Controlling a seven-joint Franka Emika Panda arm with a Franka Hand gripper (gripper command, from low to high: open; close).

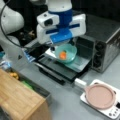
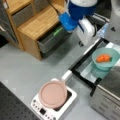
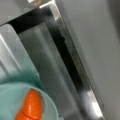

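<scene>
I see the gripper (image 1: pixel 62 46) hanging just above the teal bowl (image 1: pixel 67 53) holding a carrot (image 1: pixel 63 55) on the oven tray (image 1: pixel 81 63); fingers open. Bowl looks light, stiff, slippery; I'd grip its rim.

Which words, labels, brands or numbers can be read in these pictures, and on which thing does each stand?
None can be read.
The hotplate has small marks on its front panel, too blurred to read.
The toaster oven has knobs, with no legible label.
The gripper and teal bowl show no writing.
</scene>
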